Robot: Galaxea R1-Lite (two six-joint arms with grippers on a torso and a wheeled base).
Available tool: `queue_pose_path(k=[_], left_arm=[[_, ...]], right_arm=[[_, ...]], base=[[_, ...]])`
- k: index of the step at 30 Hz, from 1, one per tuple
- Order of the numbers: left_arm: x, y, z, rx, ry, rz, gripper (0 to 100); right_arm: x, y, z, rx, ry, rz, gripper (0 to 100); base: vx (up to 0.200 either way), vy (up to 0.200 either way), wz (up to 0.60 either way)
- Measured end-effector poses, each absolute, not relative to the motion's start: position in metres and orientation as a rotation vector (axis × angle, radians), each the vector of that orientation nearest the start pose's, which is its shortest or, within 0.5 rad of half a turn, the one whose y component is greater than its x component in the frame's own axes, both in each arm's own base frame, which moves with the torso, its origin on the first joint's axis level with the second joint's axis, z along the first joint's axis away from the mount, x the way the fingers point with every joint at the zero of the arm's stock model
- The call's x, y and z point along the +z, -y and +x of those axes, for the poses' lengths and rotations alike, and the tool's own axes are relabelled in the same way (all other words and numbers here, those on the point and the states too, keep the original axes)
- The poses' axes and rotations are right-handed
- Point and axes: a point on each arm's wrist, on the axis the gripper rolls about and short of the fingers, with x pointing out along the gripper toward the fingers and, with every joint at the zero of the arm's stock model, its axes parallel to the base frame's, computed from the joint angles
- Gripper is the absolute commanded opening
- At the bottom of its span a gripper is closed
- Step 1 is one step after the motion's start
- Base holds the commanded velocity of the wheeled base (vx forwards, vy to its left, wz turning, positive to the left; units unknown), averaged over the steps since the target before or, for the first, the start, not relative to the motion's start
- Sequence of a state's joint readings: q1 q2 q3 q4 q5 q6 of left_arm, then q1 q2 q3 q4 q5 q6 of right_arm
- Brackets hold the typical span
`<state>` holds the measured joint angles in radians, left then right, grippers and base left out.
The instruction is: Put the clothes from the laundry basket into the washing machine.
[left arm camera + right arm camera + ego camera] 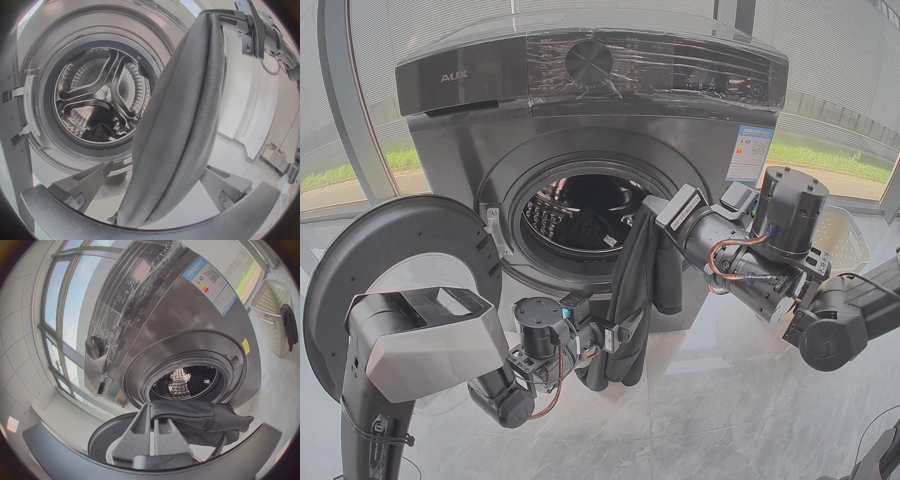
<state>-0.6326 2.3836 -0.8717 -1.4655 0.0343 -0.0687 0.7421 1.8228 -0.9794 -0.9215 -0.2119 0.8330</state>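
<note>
Dark grey knit, the garment (635,294) hangs full length from the right gripper (649,205), whose jaws are closed on its upper edge just at the right side of the drum (581,215) opening of the washing machine (456,156). The left gripper (626,330) sits lower, in front of the machine's base, with its jaws spread wide on either side of the hanging cloth and not yet pinching it. The door (394,250) stands swung fully open to the left, and one dark item (100,132) lies at the bottom of the drum. The step in hand appears to be feeding this garment through the opening. To do it well, the lower arm should gather the loose tail and lift it above the door seal before the upper arm advances inward; otherwise the tail is likely to drag over the rim and trail outside. Release should come only once the bulk is well inside the drum. The laundry basket (270,318) stands to the right of the machine with another dark cloth (289,324) draped over its rim, so further work remains.
</note>
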Motion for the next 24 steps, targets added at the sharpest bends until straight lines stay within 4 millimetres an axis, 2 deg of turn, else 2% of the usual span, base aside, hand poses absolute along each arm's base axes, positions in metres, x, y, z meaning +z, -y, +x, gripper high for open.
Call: queue_pose_path(k=[12, 18, 24], left_arm=[[0.037, 0.259, 0.323, -0.707, -0.043, -0.061, 100], [0.036, 0.265, 0.331, -0.693, -0.032, -0.066, 100], [0.033, 0.27, 0.347, -0.607, -0.033, -0.06, 100]], right_arm=[[0.216, -0.236, 0.264, 0.509, -0.149, 0.849, 0], [0.218, -0.238, 0.265, 0.511, -0.142, 0.852, 0], [0.217, -0.239, 0.263, 0.516, -0.147, 0.853, 0]], base=[[0.0, 0.0, 0.0], [0.0, 0.0, 0.0], [0.0, 0.0, 0.0]])
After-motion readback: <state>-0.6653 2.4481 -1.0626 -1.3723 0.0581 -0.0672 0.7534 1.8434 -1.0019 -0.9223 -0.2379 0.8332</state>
